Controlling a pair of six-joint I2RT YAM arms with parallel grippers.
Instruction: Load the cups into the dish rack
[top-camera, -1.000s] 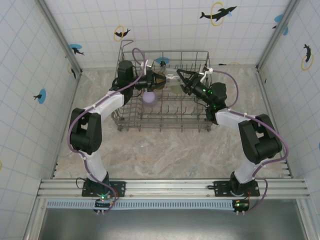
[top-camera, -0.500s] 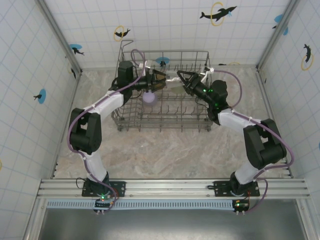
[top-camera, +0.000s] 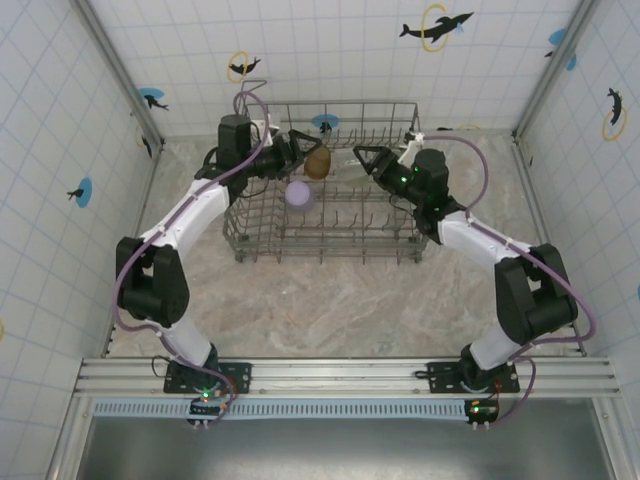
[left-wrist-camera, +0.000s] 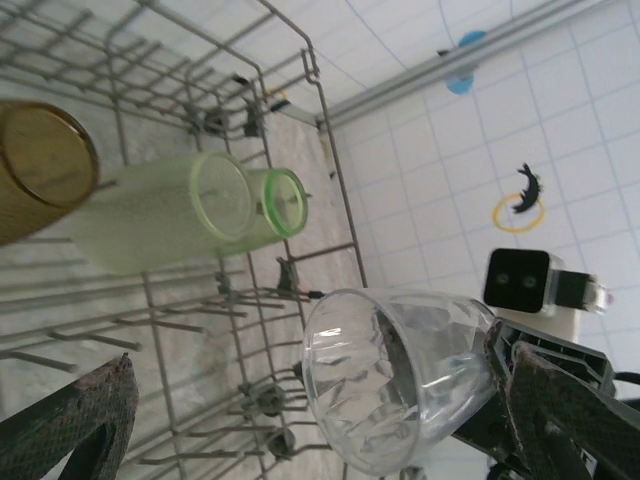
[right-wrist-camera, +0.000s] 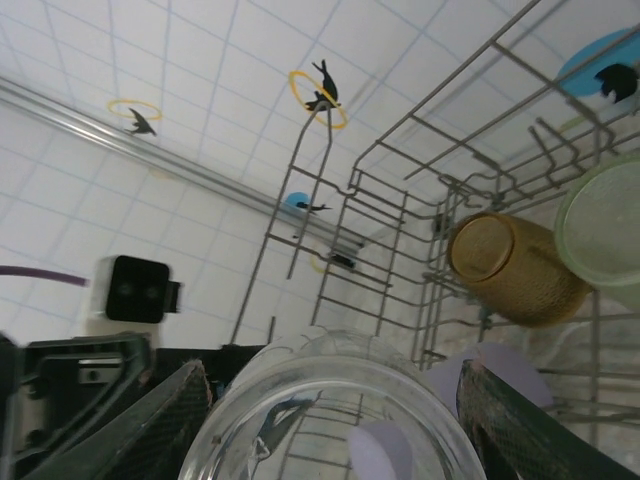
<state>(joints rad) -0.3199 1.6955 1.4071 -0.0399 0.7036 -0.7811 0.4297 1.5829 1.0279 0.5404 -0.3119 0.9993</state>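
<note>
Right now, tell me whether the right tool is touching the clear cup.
Touching. The right wrist view shows the right tool clamped on the clear cup, one dark finger pressed against each side.

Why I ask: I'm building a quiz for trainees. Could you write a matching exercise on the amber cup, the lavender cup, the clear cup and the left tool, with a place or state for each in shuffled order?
Column one
1. amber cup
2. lavender cup
3. clear cup
4. left tool

Column two
A. open, holding nothing
B. in the dish rack, right beside a green cup
C. gripped by the right tool
D. in the rack, the cup closest to its near wall

Pairs: 1-B, 2-D, 3-C, 4-A
</note>
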